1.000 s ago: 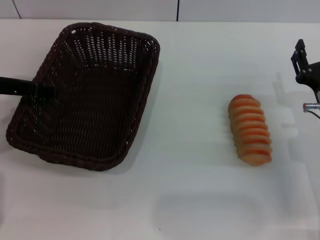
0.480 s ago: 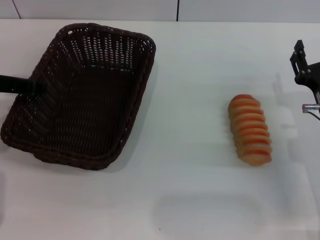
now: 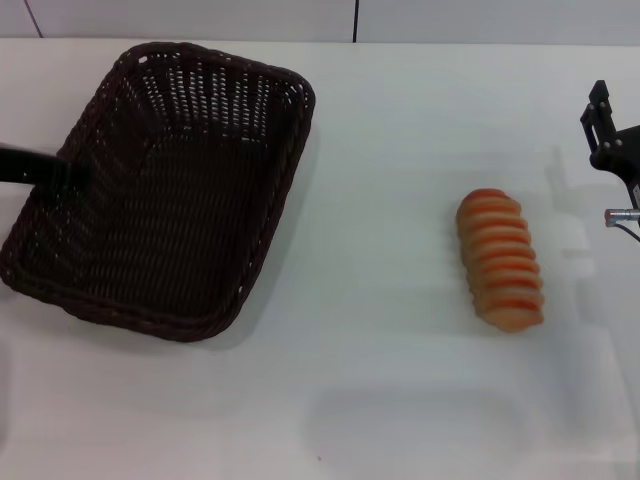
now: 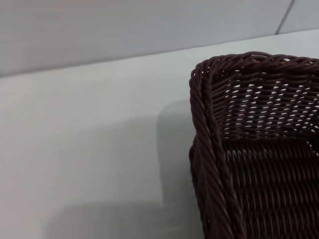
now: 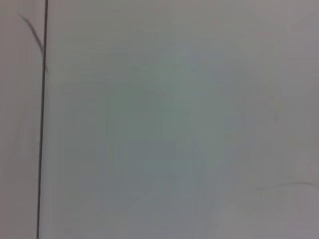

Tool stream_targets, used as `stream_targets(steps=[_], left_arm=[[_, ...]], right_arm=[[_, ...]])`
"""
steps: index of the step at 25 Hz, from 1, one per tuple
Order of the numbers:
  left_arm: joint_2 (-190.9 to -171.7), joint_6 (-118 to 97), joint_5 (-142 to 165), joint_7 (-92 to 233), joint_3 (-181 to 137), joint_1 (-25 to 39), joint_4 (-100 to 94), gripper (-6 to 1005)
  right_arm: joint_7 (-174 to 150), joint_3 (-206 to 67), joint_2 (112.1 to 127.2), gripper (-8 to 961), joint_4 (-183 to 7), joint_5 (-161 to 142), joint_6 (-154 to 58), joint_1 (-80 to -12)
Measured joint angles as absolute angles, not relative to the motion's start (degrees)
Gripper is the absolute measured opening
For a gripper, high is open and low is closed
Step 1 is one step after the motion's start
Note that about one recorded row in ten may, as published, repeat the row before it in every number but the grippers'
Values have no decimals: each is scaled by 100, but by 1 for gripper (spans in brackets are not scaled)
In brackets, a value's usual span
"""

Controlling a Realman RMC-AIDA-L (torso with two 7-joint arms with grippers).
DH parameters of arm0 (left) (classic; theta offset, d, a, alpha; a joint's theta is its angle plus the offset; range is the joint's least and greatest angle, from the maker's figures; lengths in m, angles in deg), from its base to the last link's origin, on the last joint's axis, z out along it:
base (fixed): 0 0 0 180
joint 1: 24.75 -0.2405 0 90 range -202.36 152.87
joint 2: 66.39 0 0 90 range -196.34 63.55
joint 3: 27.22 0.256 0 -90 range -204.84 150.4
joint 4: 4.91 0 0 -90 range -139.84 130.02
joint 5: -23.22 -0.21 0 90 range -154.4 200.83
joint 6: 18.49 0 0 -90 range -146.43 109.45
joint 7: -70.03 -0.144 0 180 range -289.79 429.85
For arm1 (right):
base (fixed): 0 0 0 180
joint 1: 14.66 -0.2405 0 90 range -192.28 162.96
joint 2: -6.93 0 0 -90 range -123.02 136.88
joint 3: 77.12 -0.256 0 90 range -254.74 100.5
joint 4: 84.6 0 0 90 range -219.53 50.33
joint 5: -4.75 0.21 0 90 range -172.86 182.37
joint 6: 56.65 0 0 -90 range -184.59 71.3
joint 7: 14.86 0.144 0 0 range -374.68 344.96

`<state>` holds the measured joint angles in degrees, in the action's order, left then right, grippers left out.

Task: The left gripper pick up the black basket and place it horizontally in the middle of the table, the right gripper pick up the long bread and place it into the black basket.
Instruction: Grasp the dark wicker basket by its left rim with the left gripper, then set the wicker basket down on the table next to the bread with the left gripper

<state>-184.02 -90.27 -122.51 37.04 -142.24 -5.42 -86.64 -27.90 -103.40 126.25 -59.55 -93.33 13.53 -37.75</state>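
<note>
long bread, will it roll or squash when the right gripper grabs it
The long bread lies flat on the table, oblong with a rounded, ridged top, so a sideways nudge might rock or roll it. The ridges probably give the fingers some purchase. It looks soft, so a hard squeeze may dent it. The right gripper is apart from it.

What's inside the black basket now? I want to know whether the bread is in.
Only bare weave shows inside the black basket; the left tool covers a patch at its side. The long bread lies outside on the table.
</note>
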Motion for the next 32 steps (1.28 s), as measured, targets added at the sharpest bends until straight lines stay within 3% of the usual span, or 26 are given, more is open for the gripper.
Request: stream_targets(steps=[10, 14, 16, 18, 22, 24, 32], left_arm=[[-18260, -10472, -11898, 1984, -15940, 395, -8609, 199], [-17951, -11294, -11321, 1447, -16265, 746, -8595, 198], [-17951, -11294, -11321, 1447, -16265, 746, -8595, 198], [-17749, -11830, -10971, 1014, -16161, 996, -8561, 197], [-17719, -12128, -10936, 793, -16149, 1176, -8528, 197], [-17701, -12762, -10916, 328, -16078, 1632, -8276, 196], [-17712, -12874, -10944, 123, -15358, 1956, -7751, 196]], right_arm=[[-2786, -10340, 12629, 651, -5956, -9324, 1359, -3744], [-2786, -10340, 12629, 651, -5976, -9305, 1343, -3740], [-2786, -10340, 12629, 651, -5978, -9301, 1342, -3734], [-2786, -10340, 12629, 651, -5979, -9296, 1344, -3708], [-2786, -10340, 12629, 650, -5977, -9289, 1353, -3655], [-2786, -10340, 12628, 650, -5974, -9280, 1361, -3587], [-2786, -10340, 12630, 650, -5946, -9274, 1414, -3424]])
